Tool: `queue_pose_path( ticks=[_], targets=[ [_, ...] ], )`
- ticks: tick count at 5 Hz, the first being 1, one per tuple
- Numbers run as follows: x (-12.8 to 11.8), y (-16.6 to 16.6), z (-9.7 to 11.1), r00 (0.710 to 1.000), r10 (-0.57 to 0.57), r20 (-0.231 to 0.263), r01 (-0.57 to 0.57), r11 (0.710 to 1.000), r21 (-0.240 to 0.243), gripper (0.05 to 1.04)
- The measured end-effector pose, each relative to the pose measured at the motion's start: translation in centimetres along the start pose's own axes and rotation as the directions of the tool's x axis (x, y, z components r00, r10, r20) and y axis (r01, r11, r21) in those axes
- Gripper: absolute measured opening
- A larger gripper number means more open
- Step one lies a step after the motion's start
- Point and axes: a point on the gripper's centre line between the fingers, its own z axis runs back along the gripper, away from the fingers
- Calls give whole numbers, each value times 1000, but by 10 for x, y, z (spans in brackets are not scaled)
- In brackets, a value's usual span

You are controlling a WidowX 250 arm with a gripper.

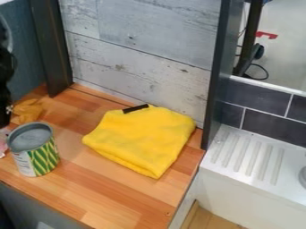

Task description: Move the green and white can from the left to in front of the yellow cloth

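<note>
At the left edge in the camera view, the black gripper (6,89) is partly cut off, above and behind the can. A yellow cloth (143,138) lies folded on the wooden counter (108,197), apart from the gripper. A small black strip (135,108) lies at the cloth's back edge. The open can (40,156), grey inside with a green and yellow patterned label, stands upright left of the cloth. Behind the can is a crumpled orange-brown item (27,111), close to the gripper.
A grey plank wall (137,58) backs the counter between two dark upright posts. To the right sits a white sink unit (251,165) with a ridged drainboard, below dark tiles (263,98). A pinkish item (3,143) shows at the left edge beside the can.
</note>
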Motion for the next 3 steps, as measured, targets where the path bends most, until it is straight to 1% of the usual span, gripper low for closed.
queue_pose_path(
  ticks=[1,2,3],
  targets=[
    [5,8,-6,1000,-10,-9,10,999,43,1000],
    [17,11,-9,999,-49,-10,50,992,118,1000],
    [22,15,-7,998,-56,-7,57,988,142,1000]
  ],
)
